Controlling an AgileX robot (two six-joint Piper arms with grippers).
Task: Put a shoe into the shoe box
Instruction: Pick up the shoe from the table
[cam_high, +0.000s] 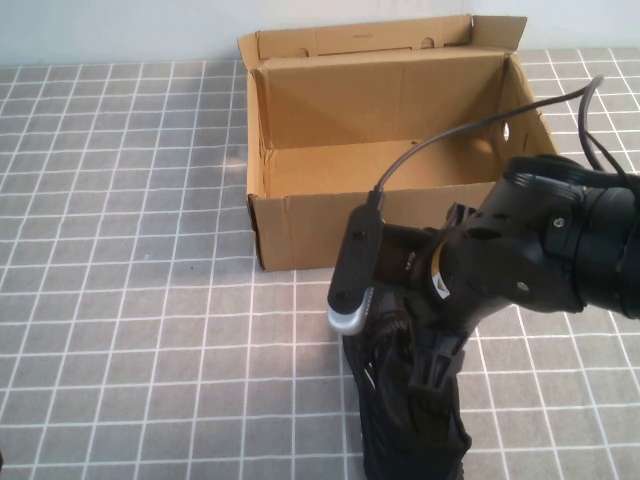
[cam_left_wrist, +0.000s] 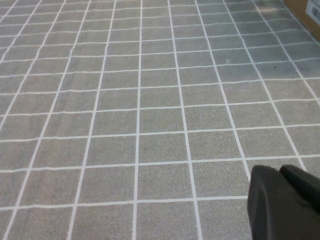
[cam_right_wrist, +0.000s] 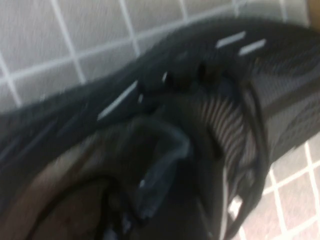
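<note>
The shoe (cam_high: 400, 420) lies on the tabletop (cam_high: 120, 300) at lower centre, in front of the box (cam_high: 300, 225). The right gripper (cam_high: 405, 345) is over it with fingers apart. The left gripper (cam_left_wrist: 285, 202) sits low right in its wrist view, fingers together, holding nothing.

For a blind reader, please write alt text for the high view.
The right gripper reaches down, open, onto the black shoe on a grey tiled table, in front of the empty open shoe box. The left gripper is not visible.
</note>
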